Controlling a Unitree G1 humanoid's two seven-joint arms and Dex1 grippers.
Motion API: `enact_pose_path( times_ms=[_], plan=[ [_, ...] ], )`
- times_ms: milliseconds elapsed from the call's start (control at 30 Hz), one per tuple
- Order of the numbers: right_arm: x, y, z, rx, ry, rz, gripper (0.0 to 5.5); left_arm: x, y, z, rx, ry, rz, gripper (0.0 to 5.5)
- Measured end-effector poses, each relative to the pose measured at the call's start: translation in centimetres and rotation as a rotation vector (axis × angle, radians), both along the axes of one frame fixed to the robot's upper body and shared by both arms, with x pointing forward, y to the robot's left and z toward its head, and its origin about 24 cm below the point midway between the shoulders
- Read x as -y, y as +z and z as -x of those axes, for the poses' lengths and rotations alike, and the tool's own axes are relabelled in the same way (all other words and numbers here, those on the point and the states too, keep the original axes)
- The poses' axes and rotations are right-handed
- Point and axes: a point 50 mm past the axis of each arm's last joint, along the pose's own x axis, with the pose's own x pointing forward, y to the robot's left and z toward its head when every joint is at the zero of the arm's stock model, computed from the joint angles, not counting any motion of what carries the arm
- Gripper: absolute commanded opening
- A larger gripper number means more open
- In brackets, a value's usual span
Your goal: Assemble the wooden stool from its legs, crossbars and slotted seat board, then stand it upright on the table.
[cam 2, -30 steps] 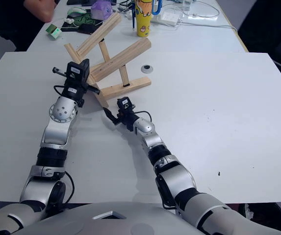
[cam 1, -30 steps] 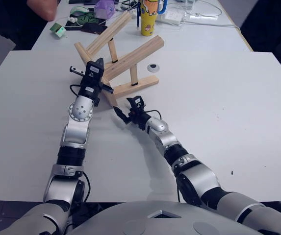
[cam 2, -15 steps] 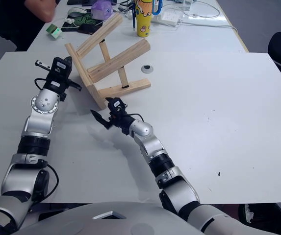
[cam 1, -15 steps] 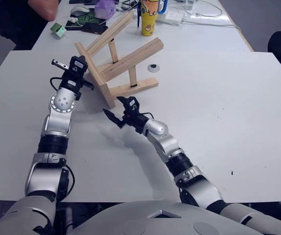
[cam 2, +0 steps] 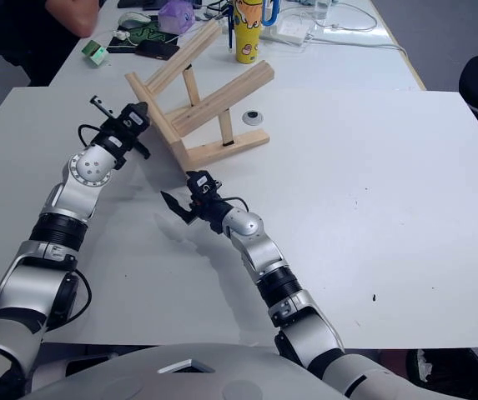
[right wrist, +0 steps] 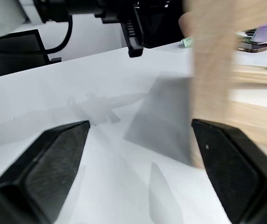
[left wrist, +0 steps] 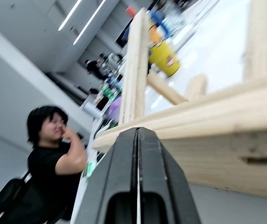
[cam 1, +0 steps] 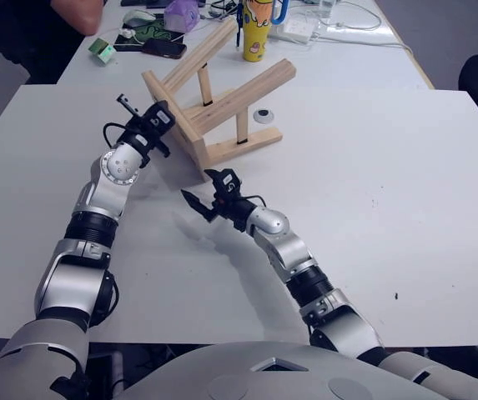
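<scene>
as stool (cam 1: 247, 87) lies tipped just beyond | left gripper (left wrist: 137, 136) clenched empty | right gripper (cam 1: 197, 204) released

The stool (cam 1: 240, 95) lies tipped on the table (cam 1: 389, 192), cup (cam 1: 255, 33) behind it, right gripper (cam 1: 195, 205) before it.

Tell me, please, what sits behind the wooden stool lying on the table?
Behind the wooden stool are a yellow cup, a dark phone and a purple object. Whatever lies directly behind its slanting wood is covered and cannot be seen.
</scene>
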Motion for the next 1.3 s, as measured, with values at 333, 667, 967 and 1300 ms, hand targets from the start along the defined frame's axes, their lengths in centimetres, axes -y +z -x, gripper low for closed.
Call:
enact_pose_path(
  times_ms=[333, 667, 967, 1300],
  plan=[
    [4.4, 0.8, 1.9, 0.022, -0.106, 0.045, 4.07, 2.7, -3.7, 1.7, -0.175, -0.118, -0.038, 0.00],
    [8.5, 1.0, 1.2, 0.023, -0.194, 0.063, 4.07, 1.9, -3.5, 1.8, -0.169, -0.077, -0.016, 0.00],
    [5.7, 1.3, -2.3, 0.087, -0.236, 0.061, 4.07, 2.9, -4.3, 2.8, -0.209, -0.123, 0.011, 0.00],
    [4.2, 0.9, -3.9, 0.094, -0.203, 0.013, 3.31, 5.0, -5.8, 4.0, -0.263, -0.164, 0.058, 0.00]
  ],
)
